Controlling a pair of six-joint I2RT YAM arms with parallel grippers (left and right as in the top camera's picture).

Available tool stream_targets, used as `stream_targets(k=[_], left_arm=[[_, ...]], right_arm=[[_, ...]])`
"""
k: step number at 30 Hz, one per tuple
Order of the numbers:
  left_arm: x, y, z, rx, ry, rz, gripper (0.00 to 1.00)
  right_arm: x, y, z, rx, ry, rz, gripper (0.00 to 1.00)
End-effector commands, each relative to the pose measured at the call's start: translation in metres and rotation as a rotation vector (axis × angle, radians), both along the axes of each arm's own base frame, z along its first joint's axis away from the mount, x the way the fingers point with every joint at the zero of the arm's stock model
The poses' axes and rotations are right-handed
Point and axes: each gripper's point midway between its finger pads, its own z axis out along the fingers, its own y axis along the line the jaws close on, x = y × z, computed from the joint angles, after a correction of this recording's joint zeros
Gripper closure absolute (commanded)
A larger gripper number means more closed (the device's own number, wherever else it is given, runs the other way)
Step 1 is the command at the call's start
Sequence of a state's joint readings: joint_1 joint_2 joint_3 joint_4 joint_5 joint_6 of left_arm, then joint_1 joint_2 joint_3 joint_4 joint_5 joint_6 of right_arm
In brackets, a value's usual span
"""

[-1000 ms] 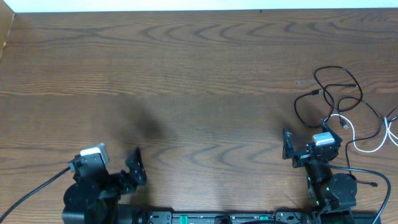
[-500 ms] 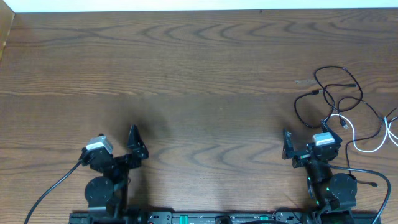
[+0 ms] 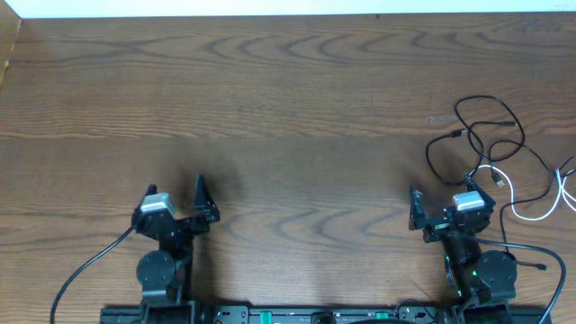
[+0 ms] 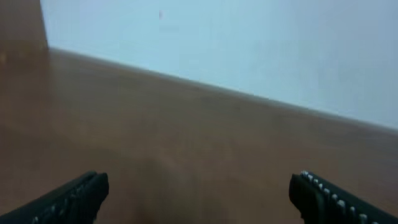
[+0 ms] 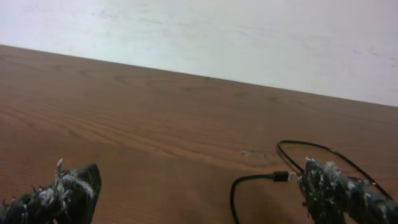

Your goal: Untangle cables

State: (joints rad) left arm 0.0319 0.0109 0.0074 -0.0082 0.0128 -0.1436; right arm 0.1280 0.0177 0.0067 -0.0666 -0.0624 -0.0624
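Wood-grain table (image 3: pixel 297 99), pale wall (image 4: pixel 249 50), cables (image 3: pixel 481 144) tangled far right. Left gripper (image 4: pixel 199 183) and right gripper (image 5: pixel 199 177) spread wide, empty. Left one shifted rightward since a second ago (right unmoved).

Table (image 3: pixel 288 90) brown wood grain, smooth, satin matt; black cable (image 5: pixel 256 177) smooth rubbery sheath; white cable (image 3: pixel 533 217) smooth plastic; right gripper (image 5: pixel 199 190) pads (image 5: pixel 336 186) dark, rough, flecked with whitish fuzz; left gripper (image 4: pixel 199 193) pads (image 4: pixel 323 193) black, ribbed, matt; wall (image 5: pixel 249 37) pale, matt
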Motion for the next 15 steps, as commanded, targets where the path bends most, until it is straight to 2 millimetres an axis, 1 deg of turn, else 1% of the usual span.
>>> stream_targets(k=[1,15], left_arm=[[-0.0021,0.0011,-0.0137,0.04,0.056,-0.001,0.03],[-0.0022,0.0011,-0.0155,0.04,0.063,0.0,0.03]], right_arm=[[-0.0002,0.0,-0.0012,-0.003,0.003,-0.001,0.01],[-0.0002,0.0,-0.0012,-0.003,0.003,-0.001,0.01]])
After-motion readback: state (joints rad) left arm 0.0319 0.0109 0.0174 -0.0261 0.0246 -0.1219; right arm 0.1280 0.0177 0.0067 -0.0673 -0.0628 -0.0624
